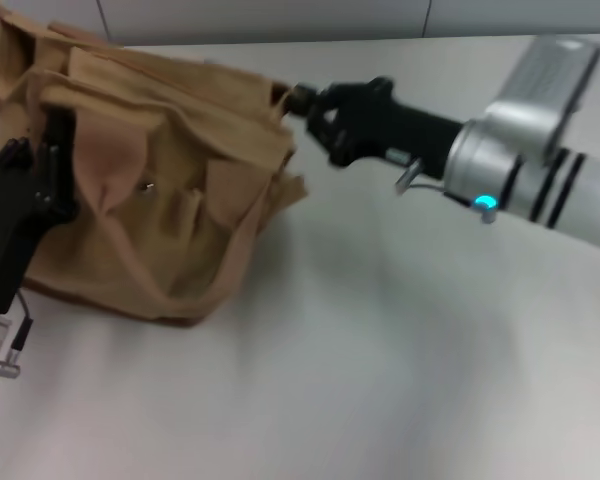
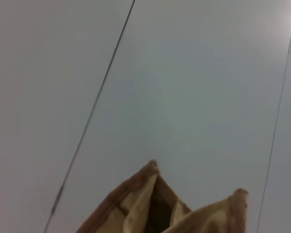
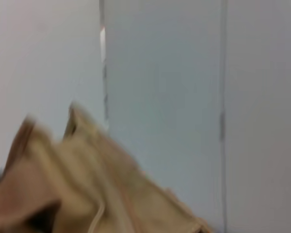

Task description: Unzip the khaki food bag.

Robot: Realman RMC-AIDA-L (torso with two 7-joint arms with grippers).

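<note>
- Head view first: the khaki food bag [image 1: 160, 180], a boxy tan canvas tote with darker-tan strap handles, sits on the pale grey table [image 1: 380, 350] toward the far left of the robot's working area.
- One darker-tan strap [image 1: 195, 270] hangs down the front of the bag in a loose loop, and a small silver snap [image 1: 148, 186] shows on the front pocket.
- At the bag's right-hand top corner, the right gripper [image 1: 298, 100], black and mounted on a silver arm, reaches in from the right. Its tips touch the fabric edge there; from where I stand I cannot tell whether the fingers are together or apart, or whether they hold anything.
- Against the bag's left end sits the left gripper [image 1: 42, 170], also black, pressed into the canvas beside the upper edge. Its fingers are buried in the folds, so I cannot tell their state either.
- From the left wrist view, only a peaked corner of the bag [image 2: 155, 204] with brown edge trim shows, its mouth gaping a little, against a pale panelled wall [image 2: 184, 87].
- From the right wrist view, the bag's rumpled tan top [image 3: 87, 184] fills the lower part, blurred, with the same pale wall behind.
- The zipper itself is not clear enough to judge.
</note>
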